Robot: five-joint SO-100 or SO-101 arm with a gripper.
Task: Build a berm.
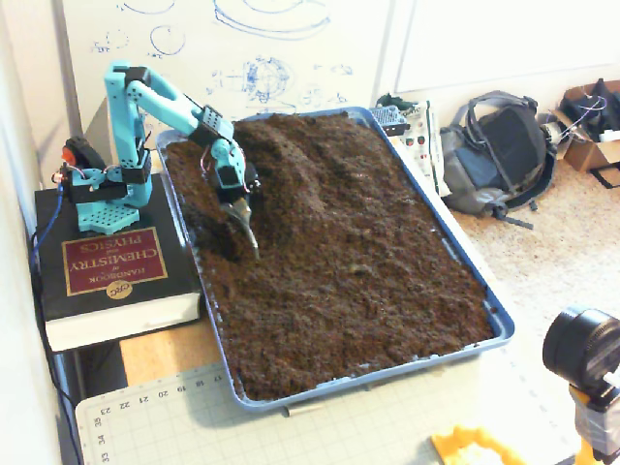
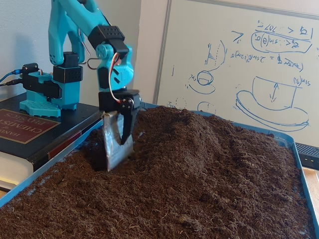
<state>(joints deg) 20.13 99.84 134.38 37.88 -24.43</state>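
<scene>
A blue tray (image 1: 472,274) holds dark-brown loose soil. The berm (image 1: 295,160) is a raised ridge of that soil in the tray's far half; in the low fixed view the berm (image 2: 199,142) slopes up from the flat bed to the tray's back. My gripper (image 1: 248,232) on the teal arm points down at the berm's left foot. Its silver blade-like finger (image 2: 112,144) and black finger lie together, shut, with the tip (image 2: 115,162) just above the soil beside a shallow dug hollow.
The arm's base (image 1: 97,199) stands on a thick black book (image 1: 111,266) left of the tray. A whiteboard (image 2: 239,64) leans behind. A grey backpack (image 1: 504,155) lies to the right, a black camera (image 1: 583,349) at bottom right, a cutting mat (image 1: 165,421) in front.
</scene>
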